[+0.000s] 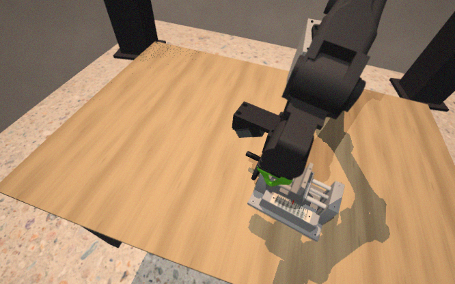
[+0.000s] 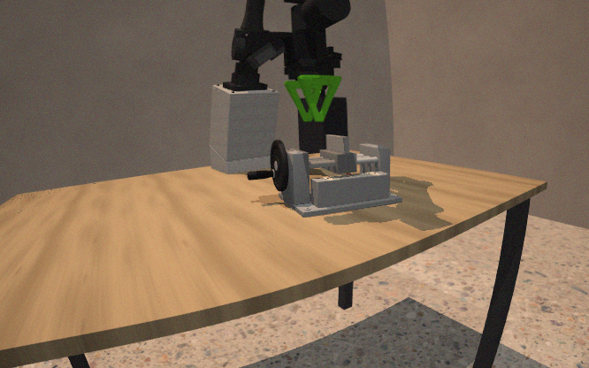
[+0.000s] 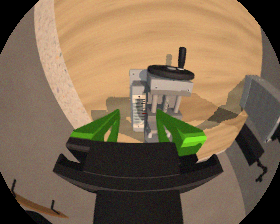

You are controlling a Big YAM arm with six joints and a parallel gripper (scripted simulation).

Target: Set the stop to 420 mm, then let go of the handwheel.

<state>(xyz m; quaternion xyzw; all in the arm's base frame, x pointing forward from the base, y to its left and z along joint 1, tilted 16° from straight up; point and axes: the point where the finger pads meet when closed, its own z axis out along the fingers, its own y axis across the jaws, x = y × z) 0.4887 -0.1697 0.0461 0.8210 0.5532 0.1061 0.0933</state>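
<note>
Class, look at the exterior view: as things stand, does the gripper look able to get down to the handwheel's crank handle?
Probably yes. The gripper hangs open above the stop fixture, holding nothing; the handwheel and its handle stick out at the fixture's end with nothing over them.

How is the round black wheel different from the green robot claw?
The handwheel is black and round; the gripper has green, triangle-shaped fingers. The handwheel is mounted low on the left end of the grey stop fixture on the table, while the gripper hangs in the air above the fixture. The handwheel has a small handle sticking out sideways; the gripper points straight down, open and holding nothing. Neither touches the other.
</note>
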